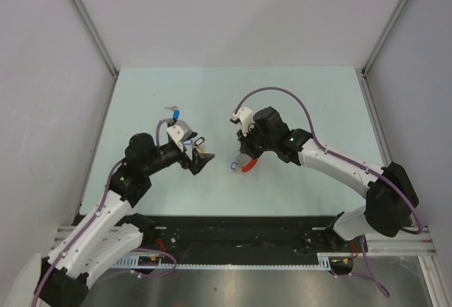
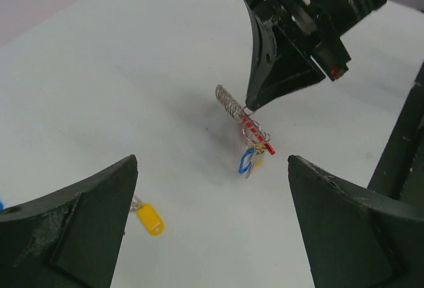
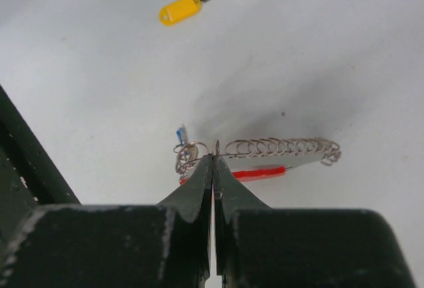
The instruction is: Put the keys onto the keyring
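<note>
My right gripper [image 3: 213,159] is shut on the wire of the keyring [image 3: 285,147], a row of silvery links beside a red arc [image 3: 262,172], and holds it well above the table. A blue-tagged key [image 2: 245,161] and small rings hang from the keyring's end. In the top view the keyring [image 1: 248,166] sits under the right gripper [image 1: 246,157]. My left gripper [image 2: 212,162] stands open and empty, facing the keyring from the left [image 1: 198,157]. A yellow-tagged key [image 2: 149,218] lies on the table by its left finger [image 2: 73,222].
A blue-tagged key [image 1: 176,115] lies on the table behind the left gripper, and a black-tagged key [image 1: 200,140] lies close beside it. The yellow-tagged key [image 3: 180,10] shows far off in the right wrist view. Grey walls enclose the pale table [image 1: 296,102].
</note>
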{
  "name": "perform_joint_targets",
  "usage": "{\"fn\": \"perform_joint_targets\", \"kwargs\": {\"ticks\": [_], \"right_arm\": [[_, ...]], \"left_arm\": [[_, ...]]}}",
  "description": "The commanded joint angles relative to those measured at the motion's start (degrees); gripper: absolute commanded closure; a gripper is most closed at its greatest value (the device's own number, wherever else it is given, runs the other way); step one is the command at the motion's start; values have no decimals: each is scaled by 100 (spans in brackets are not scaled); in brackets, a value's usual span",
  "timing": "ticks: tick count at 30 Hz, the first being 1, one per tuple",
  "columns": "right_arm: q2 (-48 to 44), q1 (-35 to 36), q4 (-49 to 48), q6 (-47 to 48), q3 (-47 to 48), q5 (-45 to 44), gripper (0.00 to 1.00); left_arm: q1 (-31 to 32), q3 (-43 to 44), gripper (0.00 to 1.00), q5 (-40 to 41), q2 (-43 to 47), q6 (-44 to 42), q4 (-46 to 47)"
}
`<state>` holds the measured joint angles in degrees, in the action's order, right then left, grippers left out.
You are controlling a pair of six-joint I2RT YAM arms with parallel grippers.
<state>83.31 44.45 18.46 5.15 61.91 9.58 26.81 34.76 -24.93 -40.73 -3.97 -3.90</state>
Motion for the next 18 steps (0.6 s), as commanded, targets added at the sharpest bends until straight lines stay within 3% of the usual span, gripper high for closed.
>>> {"fn": "perform_joint_targets", "kwargs": {"ticks": [1, 9, 12, 18], "right_arm": [[-394, -173, -615, 671, -91, 782, 100], [-640, -305, -642, 1330, -241, 1449, 100], [-693, -305, -642, 1515, -249, 1643, 100], [-816, -296, -721, 1788, -258, 1915, 100]], "left_arm": [[-35, 513, 2, -1136, -637, -728, 364], [-26, 847, 11, -2032, -1586, -1966, 496], [-26, 1041, 21, -2261, -1938, -2196, 232], [-26, 1094, 28, -2359, -2290, -2240, 223]]}}
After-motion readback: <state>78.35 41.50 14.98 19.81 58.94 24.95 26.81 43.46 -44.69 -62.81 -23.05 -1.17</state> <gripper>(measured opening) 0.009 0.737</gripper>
